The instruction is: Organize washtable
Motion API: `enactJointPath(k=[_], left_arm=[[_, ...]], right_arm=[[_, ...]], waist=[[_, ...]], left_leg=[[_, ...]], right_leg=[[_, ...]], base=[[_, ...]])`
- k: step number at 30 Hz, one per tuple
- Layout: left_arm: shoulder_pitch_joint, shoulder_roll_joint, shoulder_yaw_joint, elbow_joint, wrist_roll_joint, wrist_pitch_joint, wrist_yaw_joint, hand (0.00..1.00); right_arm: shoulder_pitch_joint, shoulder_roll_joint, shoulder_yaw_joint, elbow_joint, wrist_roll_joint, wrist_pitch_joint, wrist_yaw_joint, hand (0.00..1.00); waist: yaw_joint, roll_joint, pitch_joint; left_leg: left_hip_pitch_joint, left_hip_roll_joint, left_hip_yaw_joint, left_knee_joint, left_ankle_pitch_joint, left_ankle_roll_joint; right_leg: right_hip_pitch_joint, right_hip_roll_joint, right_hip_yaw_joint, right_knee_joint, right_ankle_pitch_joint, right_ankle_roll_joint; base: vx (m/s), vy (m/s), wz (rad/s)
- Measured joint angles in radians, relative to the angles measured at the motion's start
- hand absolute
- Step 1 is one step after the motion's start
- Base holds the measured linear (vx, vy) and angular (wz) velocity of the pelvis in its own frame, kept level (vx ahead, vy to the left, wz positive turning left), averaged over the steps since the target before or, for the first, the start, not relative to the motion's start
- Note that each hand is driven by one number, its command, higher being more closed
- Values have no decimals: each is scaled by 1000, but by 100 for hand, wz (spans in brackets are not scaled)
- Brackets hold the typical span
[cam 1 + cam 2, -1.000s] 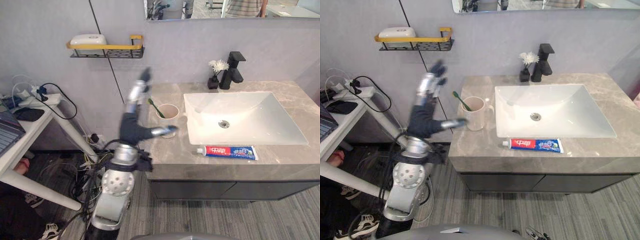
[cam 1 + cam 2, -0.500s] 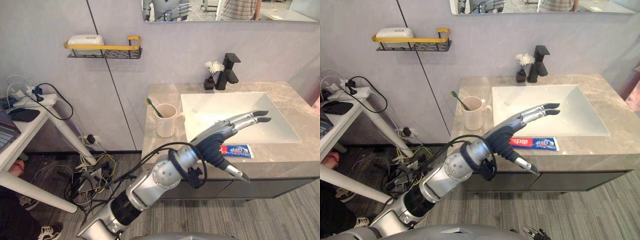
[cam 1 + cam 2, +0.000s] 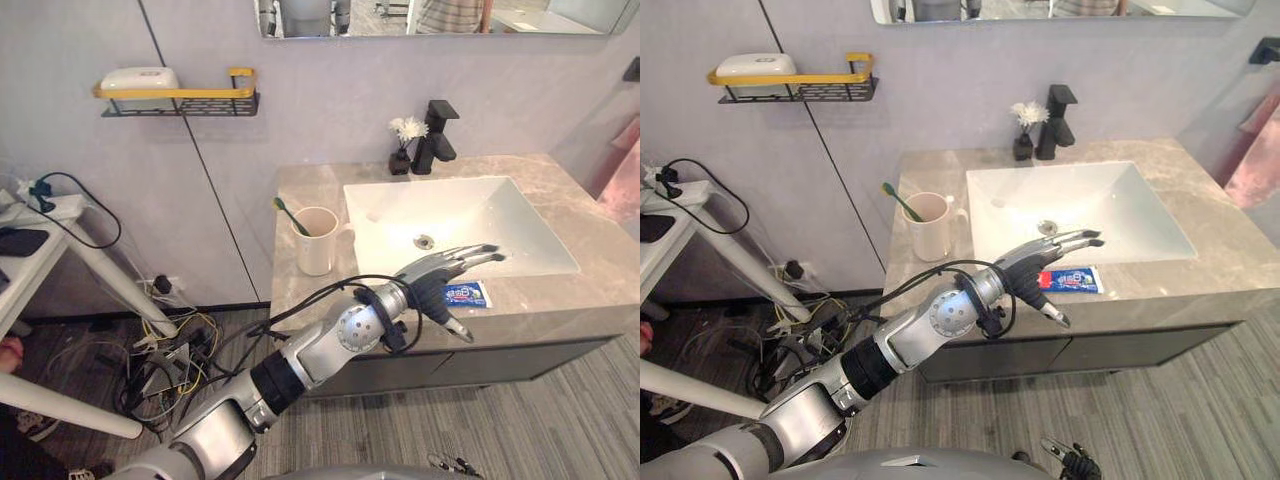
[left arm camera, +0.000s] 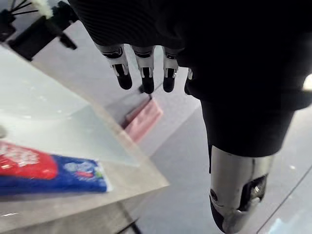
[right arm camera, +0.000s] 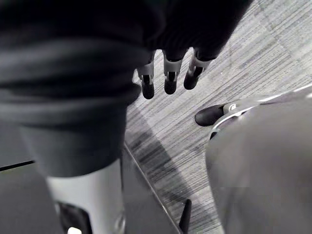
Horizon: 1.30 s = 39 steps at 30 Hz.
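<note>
- Red, white and blue toothpaste tube (image 3: 1070,279) lies flat on the grey-brown marble counter (image 3: 300,190). It sits on the narrow strip between the white rectangular basin (image 3: 450,225) and the counter's front edge.
- Its long axis runs side to side along that edge, with the red end toward the robot's left and the blue end toward its right.
- Left hand (image 3: 440,275) hovers just over the tube's red end and holds nothing. Its fingers are straight and point to the robot's right, nearly in line with the tube, and the thumb hangs apart near the front edge.
- From the left wrist camera, the tube lies below the palm side, apart from the fingertips (image 4: 146,85). No contact is visible.
- Right hand (image 5: 168,73) hangs over the striped grey floor, fingers relaxed and empty. The left hand is the nearer of the 2.
- Judgement: a grasp needs the hand to drop and close across the tube's short width.
- Cream mug (image 3: 316,240) with a green toothbrush (image 3: 285,212) stands left of the basin, a likely home for the tube.
</note>
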Motion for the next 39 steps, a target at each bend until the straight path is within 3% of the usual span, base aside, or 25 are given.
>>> enactJointPath(k=[15,39], left_arm=[[0,9,62,150,109,26,41,0],[0,12,101,202,120,50,78,0]], right_arm=[[-30,32,-23,-7,0,0,-21,0],[-25,34,-24,-36,0,0,-24,0]], waist=[[-47,-22,30],[-53,-18,58]], left_leg=[[25,0,23,-29,1,1],[31,0,39,-37,1,1]], right_leg=[[1,-2,8,-1,-1,2],[-3,-3,16,-2,0,3]], base=[[11,1,-4],[1,0,-1]])
